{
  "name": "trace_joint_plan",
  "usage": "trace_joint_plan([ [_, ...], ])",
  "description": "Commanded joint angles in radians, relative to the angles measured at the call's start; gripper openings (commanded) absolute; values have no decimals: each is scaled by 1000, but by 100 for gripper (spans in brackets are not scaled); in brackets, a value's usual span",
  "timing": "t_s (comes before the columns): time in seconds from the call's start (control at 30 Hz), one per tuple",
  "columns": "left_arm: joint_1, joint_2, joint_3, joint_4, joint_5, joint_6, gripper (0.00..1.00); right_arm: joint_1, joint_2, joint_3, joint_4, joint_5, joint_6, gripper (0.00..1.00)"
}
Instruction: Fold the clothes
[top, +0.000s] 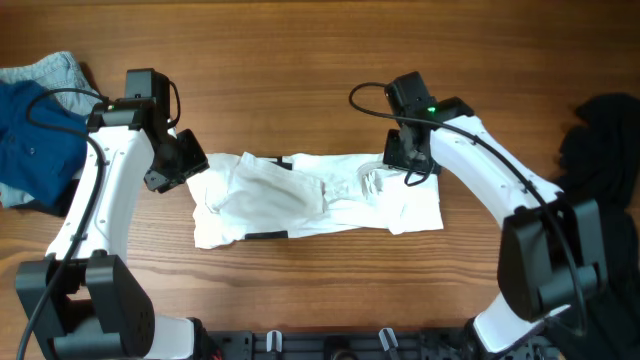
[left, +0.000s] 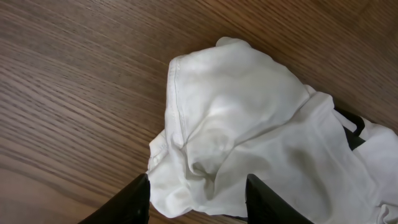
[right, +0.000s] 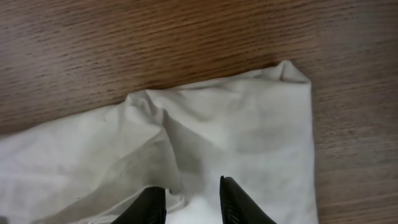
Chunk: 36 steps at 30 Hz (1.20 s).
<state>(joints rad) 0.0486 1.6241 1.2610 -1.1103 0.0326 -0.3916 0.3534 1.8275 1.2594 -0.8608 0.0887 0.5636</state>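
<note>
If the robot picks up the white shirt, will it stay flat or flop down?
Probably floppy: the white shirt lies in soft wrinkles, so lifted parts would likely droop. It looks thin and light, its edge bunched in small folds. Pushed, it may crumple rather than slide on the wooden table.

four garments lie on one wooden table (top: 320, 60): one white shirt (top: 310, 200) in the middle, one navy garment (top: 30, 140) and one light-blue garment (top: 50, 68) at the far left, one black garment (top: 605, 140) at the right. two robot arms stand over it, one left arm (top: 110, 150), one right arm (top: 490, 162).
</note>
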Motion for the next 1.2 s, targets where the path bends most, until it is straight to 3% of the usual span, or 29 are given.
trace_joint_plan([
  [0.0,5,-22,-5,3,12,-9,49,2,67,8,89,-197,-104,29],
  [0.2,5,-21,-5,2,12,-9,49,27,93,10,338,-669,-330,27],
  [0.3,5,-22,-5,2,12,-9,49,28,92,10,335,-699,-330,30],
  [0.43,5,-22,-5,3,12,-9,49,9,34,13,204,-544,-324,30],
  [0.6,5,-22,-5,3,12,-9,49,0,-74,12,-114,-121,-185,33],
  [0.77,5,-22,-5,6,12,-9,49,0,-66,-72,-159,-85,-129,32],
  [0.93,5,-21,-5,5,12,-9,53,20,-66,-192,10,-352,-223,32],
  [1.07,5,-22,-5,1,12,-9,55,77,-66,-217,123,-749,-450,32],
  [1.17,5,-22,-5,-2,12,-9,55,103,-66,-216,157,-815,-480,32],
])
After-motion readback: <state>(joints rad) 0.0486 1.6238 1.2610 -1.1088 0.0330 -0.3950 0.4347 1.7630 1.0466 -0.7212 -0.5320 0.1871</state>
